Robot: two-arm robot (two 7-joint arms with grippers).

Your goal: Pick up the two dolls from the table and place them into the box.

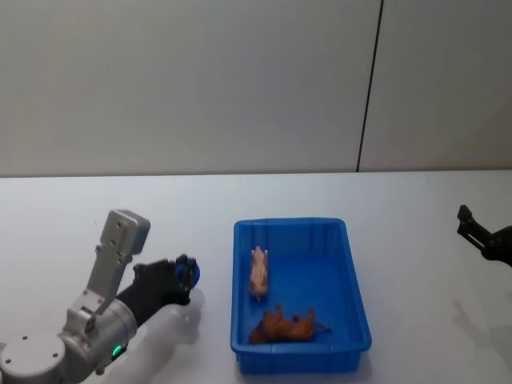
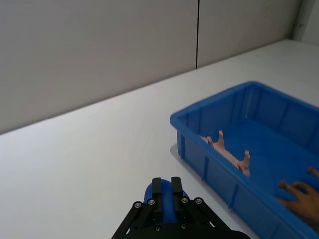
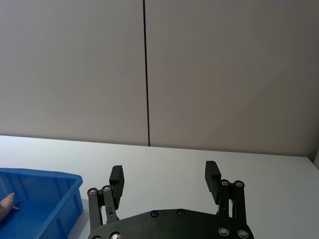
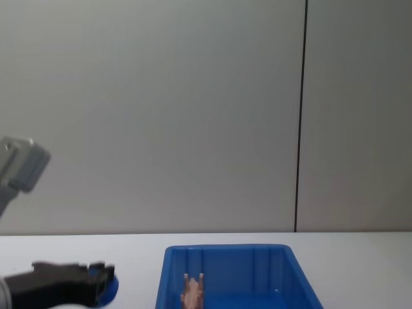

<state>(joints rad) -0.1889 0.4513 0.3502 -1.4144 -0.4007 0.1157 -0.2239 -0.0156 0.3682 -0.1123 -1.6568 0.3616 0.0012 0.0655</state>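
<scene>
The blue box stands mid-table. Inside it, along its left wall, lies the pinkish-tan doll, whose two pointed tips show in the left wrist view and the chest view. My left gripper hangs low over the white table just left of the box, shut on the dark blue doll; its rounded blue body bulges under the fingers and in the chest view. My right gripper stands open and holds nothing, far right of the box.
A brown toy animal lies in the near end of the box, also in the left wrist view. A grey wall with a dark vertical seam rises behind the table. Bare tabletop lies between the box and the right gripper.
</scene>
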